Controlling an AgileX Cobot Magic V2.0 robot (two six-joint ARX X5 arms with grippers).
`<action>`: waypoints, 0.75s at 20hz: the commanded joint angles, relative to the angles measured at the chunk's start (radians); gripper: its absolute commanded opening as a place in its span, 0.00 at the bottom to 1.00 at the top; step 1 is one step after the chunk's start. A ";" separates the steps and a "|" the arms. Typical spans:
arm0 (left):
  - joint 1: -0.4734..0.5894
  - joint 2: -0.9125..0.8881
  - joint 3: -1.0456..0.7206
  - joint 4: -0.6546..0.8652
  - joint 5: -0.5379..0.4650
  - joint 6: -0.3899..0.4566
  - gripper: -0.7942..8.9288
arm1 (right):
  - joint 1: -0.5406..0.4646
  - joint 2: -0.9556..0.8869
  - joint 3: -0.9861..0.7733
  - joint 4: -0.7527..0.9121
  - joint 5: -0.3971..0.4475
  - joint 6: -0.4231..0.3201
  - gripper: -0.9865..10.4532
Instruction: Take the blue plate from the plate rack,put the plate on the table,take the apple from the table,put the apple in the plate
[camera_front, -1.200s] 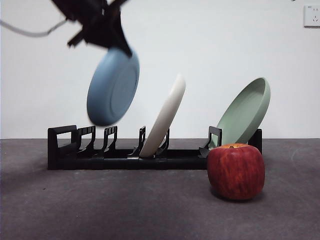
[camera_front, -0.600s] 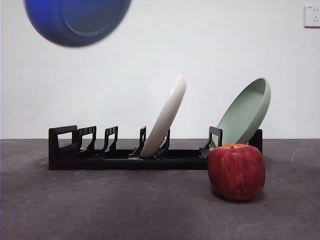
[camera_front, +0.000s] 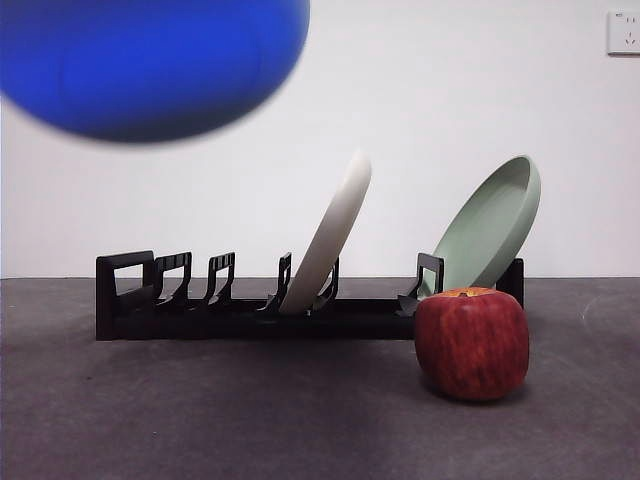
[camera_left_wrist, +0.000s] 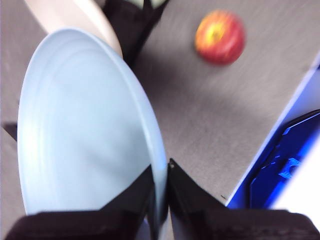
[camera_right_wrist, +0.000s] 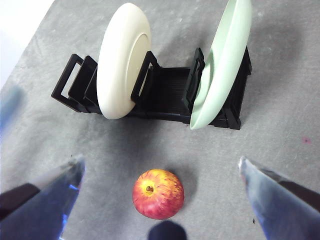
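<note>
My left gripper (camera_left_wrist: 159, 172) is shut on the rim of the blue plate (camera_left_wrist: 85, 125) and holds it high in the air. In the front view the blue plate (camera_front: 150, 65) is a large blurred shape at the top left, above the plate rack (camera_front: 250, 310). The apple (camera_front: 471, 342) stands on the table (camera_front: 250, 420) in front of the rack's right end; it also shows in the left wrist view (camera_left_wrist: 220, 37) and the right wrist view (camera_right_wrist: 157, 193). My right gripper (camera_right_wrist: 160, 172) is open, high above the apple.
A cream-white plate (camera_front: 330, 235) leans in the rack's middle slot and a pale green plate (camera_front: 490, 225) leans at its right end. Both show in the right wrist view, the cream-white plate (camera_right_wrist: 122, 60) and the green plate (camera_right_wrist: 222, 60). The rack's left slots (camera_front: 170, 280) hold nothing.
The blue plate has left the rack's left end, risen, and come nearer the front camera, now larger and blurred at the top left. The dark arm has left the front view.
</note>
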 joint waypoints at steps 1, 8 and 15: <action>-0.021 0.003 -0.194 0.150 -0.006 -0.066 0.07 | -0.002 -0.001 0.003 -0.006 0.003 -0.006 0.61; -0.017 0.055 -0.526 0.623 -0.007 -0.035 0.07 | -0.002 0.000 0.003 -0.007 0.003 -0.005 0.61; 0.029 0.196 -0.527 0.712 0.026 0.180 0.08 | -0.002 0.000 0.003 -0.008 0.002 -0.003 0.61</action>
